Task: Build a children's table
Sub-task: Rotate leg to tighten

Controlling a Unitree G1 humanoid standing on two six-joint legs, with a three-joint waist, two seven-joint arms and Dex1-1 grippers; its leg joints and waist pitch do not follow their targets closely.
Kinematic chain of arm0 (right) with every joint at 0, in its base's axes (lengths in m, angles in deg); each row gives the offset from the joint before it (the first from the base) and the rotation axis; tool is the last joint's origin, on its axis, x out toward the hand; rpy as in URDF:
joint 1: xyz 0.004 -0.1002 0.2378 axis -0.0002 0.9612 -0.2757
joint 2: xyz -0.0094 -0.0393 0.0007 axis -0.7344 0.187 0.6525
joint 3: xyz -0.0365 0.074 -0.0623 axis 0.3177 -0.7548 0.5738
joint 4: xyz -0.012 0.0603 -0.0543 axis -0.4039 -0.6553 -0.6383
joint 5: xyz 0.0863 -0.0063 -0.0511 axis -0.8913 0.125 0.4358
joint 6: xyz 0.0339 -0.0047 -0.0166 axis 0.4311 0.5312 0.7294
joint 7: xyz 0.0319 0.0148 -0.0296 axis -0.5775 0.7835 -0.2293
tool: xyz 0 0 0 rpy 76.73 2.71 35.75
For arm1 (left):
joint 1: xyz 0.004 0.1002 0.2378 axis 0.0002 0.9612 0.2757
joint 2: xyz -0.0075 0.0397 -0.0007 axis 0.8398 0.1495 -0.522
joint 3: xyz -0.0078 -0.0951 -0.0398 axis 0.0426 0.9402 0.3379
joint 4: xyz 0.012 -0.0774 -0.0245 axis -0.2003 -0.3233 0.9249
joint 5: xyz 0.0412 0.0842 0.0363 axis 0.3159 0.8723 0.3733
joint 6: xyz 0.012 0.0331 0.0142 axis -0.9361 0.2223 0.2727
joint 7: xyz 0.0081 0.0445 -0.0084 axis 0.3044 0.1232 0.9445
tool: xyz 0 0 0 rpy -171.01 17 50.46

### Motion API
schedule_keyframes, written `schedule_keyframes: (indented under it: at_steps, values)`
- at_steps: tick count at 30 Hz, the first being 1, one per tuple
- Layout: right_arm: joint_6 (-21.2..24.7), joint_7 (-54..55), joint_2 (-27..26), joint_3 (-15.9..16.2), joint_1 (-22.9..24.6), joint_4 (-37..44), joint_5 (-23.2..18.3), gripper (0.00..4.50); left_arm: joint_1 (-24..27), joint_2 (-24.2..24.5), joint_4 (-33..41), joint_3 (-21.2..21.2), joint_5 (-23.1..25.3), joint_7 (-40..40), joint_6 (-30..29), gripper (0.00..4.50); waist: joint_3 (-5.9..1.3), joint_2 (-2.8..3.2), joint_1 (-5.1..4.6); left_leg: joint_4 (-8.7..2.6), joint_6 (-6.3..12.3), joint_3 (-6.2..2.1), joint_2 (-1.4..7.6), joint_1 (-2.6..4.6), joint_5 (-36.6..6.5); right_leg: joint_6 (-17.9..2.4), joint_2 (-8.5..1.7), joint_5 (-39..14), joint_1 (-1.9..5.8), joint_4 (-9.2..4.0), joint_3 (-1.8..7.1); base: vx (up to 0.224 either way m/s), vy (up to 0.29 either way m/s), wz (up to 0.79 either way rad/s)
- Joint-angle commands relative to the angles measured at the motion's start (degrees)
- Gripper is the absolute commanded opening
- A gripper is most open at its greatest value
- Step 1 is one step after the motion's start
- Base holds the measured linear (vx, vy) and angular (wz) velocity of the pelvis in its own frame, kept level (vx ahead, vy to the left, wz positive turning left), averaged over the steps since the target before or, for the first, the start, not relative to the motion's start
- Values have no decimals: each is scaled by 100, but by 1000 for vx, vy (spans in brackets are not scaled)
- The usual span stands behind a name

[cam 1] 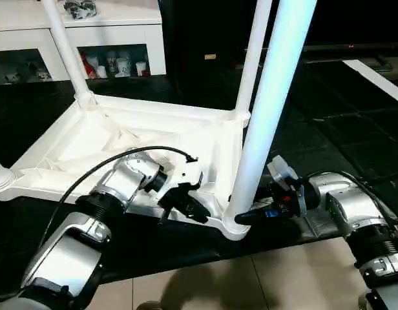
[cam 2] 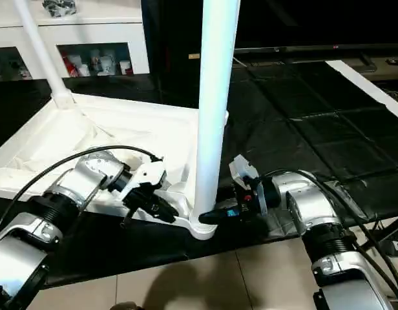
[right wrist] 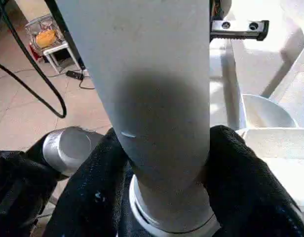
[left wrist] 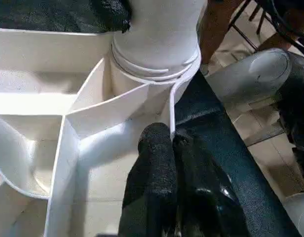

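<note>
Leg (cam 1: 270, 110) number three stands in the tabletop's (cam 1: 121, 139) lower-centre corner socket; your right gripper (right wrist: 159, 163) clasps its base, left gripper (left wrist: 172, 143) pinches the rim shut. Next, press it home.

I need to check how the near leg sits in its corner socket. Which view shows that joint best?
The left wrist view: the leg meets the socket unobstructed. The right wrist view has fingers covering it; the head views show it smaller.

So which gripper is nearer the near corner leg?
Right. The right gripper clasps the near leg at its base; the left gripper pinches the tabletop rim just beside that socket.
</note>
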Motion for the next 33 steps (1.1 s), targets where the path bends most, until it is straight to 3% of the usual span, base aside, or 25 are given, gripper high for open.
schedule_keyframes:
  at_steps: [1, 4, 6, 9, 10, 12, 14, 17, 21, 23, 24, 26, 29, 33]
  values:
    - [146, 129, -49, -114, 113, 208, -217, 209, -3, -173, 29, -106, 117, -309, -190, 0, -401, -13, -38, -361, 328, 87, -41, 77, -1159, -1595, -195, -544, 322, -340, 170, 0, 0, 0]
    - [150, 506, -156, -254, 170, 267, -212, 207, -61, -296, -99, 55, 96, -762, -380, 0, -374, -18, -36, -379, 272, 88, -47, 74, -1292, -1515, -204, -876, 316, -383, 166, 0, 0, 0]
    - [263, 1474, -411, -489, 189, 268, -103, 207, -148, -523, -256, 372, -24, -1486, -700, 0, -356, -23, -43, -388, 185, 89, -59, 98, -1436, -1415, -214, -1246, 307, -428, 168, 0, 0, 0]
    - [402, 2719, -773, -742, 133, 130, 82, 204, -201, -743, -342, 642, -130, -2160, -1024, 0, -346, -35, -128, -424, 29, 54, -90, 56, -1449, -1143, -227, -1766, 320, -462, 157, 0, 0, 0]
    - [417, 3091, -894, -790, 119, 82, 161, 203, -222, -822, -389, 699, -133, -2393, -1091, 0, -352, -42, -200, -437, 0, 39, -106, 33, -1459, -992, -219, -1949, 331, -493, 141, 0, 0, 0]
    - [464, 3569, -1060, -837, 90, 10, 269, 202, -260, -938, -467, 771, -139, -2690, -1158, 0, -349, -43, -255, -434, 21, 40, -112, 18, -1437, -972, -216, -1948, 329, -506, 143, 0, 0, 0]
    - [506, 4335, -1350, -858, -8, -171, 481, 199, -381, -1179, -680, 937, -170, -3336, -1266, 0, -369, -37, -352, -416, 12, 41, -128, 10, -1284, -1055, -204, -1652, 325, -481, 143, 0, 0, 0]
    - [644, 5446, -1751, -1000, -295, -571, 637, 198, -566, -1454, -967, 1123, -218, -4123, -1255, 0, -371, -21, -400, -400, 48, 51, -147, 11, -1242, -1083, -186, -1571, 318, -482, 147, 0, 0, 0]
    - [318, 6322, -2129, -920, -750, -1152, 908, 198, -823, -1738, -1296, 1382, -212, -5128, -1035, 0, -400, 1, -445, -383, 91, 57, -145, 26, -1069, -1222, -176, -1052, 324, -450, 151, 0, 0, 0]
    - [236, 6626, -2311, -1011, -899, -1279, 940, 198, -887, -1757, -1333, 1342, -89, -5223, -983, 0, -421, 3, -442, -367, 185, 57, -145, 5, -839, -1347, -173, -507, 350, -392, 154, 0, 0, 0]
    - [234, 6651, -2333, -1030, -913, -1288, 933, 251, -892, -1754, -1332, 1328, -66, -5222, -978, 0, -427, 1, -443, -364, 239, 59, -148, 2, -740, -1392, -169, -289, 363, -372, 151, 0, 0, 0]
    - [219, 6677, -2369, -1031, -910, -1264, 964, 264, -897, -1766, -1337, 1380, -94, -5183, -1029, 0, -433, -2, -444, -346, 339, 71, -154, 6, -654, -1485, -168, -33, 370, -354, 155, 0, 0, 0]
    - [181, 6556, -2360, -1018, -830, -1157, 958, 309, -864, -1697, -1325, 1334, -48, -5039, -1040, 0, -419, -4, -440, -350, 432, 79, -151, 10, -709, -1548, -172, 17, 373, -356, 153, 0, 0, 0]
    - [110, 6418, -2284, -1052, -703, -1020, 922, 325, -800, -1585, -1310, 1240, 14, -4787, -997, 0, -414, -2, -432, -364, 412, 76, -134, 25, -848, -1502, -185, -216, 373, -375, 161, 0, 0, 0]
